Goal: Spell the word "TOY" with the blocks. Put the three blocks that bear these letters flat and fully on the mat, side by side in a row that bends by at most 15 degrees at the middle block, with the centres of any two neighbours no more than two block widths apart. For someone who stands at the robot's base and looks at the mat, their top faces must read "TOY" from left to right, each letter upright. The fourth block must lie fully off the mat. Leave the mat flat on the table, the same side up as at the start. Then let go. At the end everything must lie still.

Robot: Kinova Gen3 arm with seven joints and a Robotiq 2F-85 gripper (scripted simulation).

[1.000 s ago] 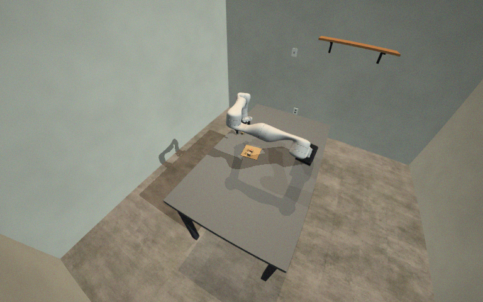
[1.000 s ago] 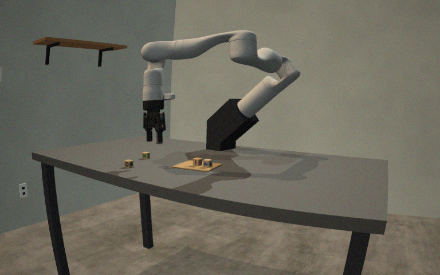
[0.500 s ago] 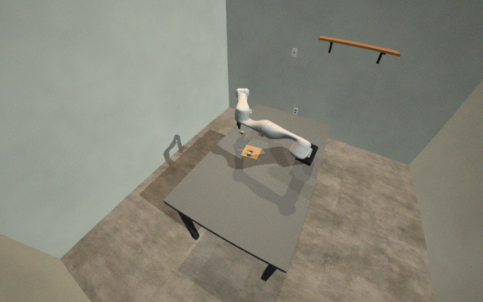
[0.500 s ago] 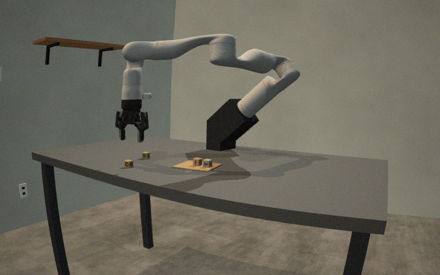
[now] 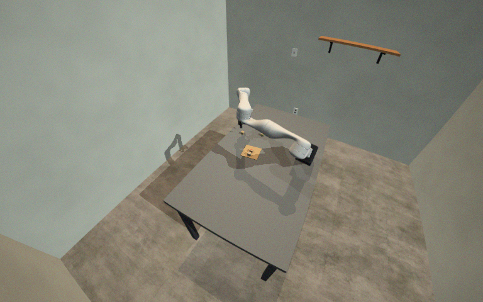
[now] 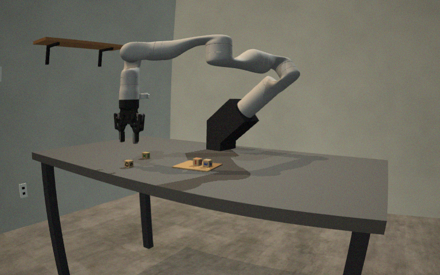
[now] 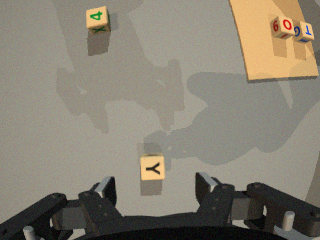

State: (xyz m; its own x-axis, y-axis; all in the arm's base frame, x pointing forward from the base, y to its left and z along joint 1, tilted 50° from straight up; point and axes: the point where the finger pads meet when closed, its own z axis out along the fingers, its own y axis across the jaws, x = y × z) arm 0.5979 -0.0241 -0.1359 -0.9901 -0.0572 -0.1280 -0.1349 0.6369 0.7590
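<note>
Grey table [image 5: 227,199] [image 6: 291,188]; pale walls [image 5: 117,71] [image 6: 291,106] (mottled floor [image 5: 370,213] [image 6: 106,233] below).

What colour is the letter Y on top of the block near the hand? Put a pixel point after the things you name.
Black, on the pale wooden block [image 7: 152,168]; the wrist view shows it best.

Bare, lab-like room of uncertain kind. A robot arm [image 5: 272,128] [image 6: 219,53] is mounted on a dark-legged table [image 5: 231,209] [image 6: 285,191]; plain walls carry a shelf [image 5: 360,44] [image 6: 77,43] and an outlet [image 5: 295,111] [image 6: 23,190]. The mottled floor [image 5: 370,213] [image 6: 106,230] gives no clearer indication.
</note>
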